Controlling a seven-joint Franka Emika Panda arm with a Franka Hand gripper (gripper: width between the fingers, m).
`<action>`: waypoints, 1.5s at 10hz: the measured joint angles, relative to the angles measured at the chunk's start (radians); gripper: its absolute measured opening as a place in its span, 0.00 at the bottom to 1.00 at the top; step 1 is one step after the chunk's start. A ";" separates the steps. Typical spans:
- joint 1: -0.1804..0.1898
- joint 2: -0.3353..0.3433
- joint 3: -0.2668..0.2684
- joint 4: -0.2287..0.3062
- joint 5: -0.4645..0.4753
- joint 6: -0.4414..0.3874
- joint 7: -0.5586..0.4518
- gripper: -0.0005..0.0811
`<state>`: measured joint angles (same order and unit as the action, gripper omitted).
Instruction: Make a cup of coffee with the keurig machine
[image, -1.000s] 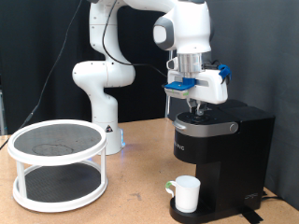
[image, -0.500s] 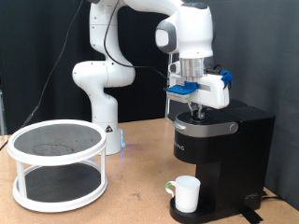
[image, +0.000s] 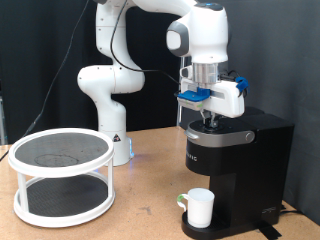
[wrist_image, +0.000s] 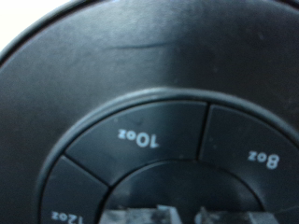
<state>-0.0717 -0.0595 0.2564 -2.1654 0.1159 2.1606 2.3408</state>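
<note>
1. The boxy matte-black keurig machine (image: 235, 160) has a silver-grey band around its rounded top edge and pale lettering on its front.
2. Its black round control panel (wrist_image: 154, 103), seen in the wrist view, carries white markings "10oz", "8oz" and "12oz" on dark segments.
3. The plain white cylindrical cup (image: 199, 206) stands on the black round drip base, with a green-marked spot at its side.
4. The white robot arm (image: 115, 70) has grey joints, and a bright blue bracket sits on the white gripper (image: 210, 116).
5. The white round 2-tier rack (image: 62, 175) has dark mesh shelves.
6. The tabletop (image: 150, 215) is tan wood; the backdrop is black.
</note>
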 joint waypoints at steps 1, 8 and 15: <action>-0.001 0.009 -0.002 0.013 0.004 -0.019 0.000 0.01; -0.008 0.063 -0.012 0.092 0.035 -0.129 0.003 0.01; -0.020 0.005 -0.038 0.044 0.236 -0.083 -0.189 0.01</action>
<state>-0.0919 -0.0549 0.2189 -2.1217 0.3519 2.0777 2.1518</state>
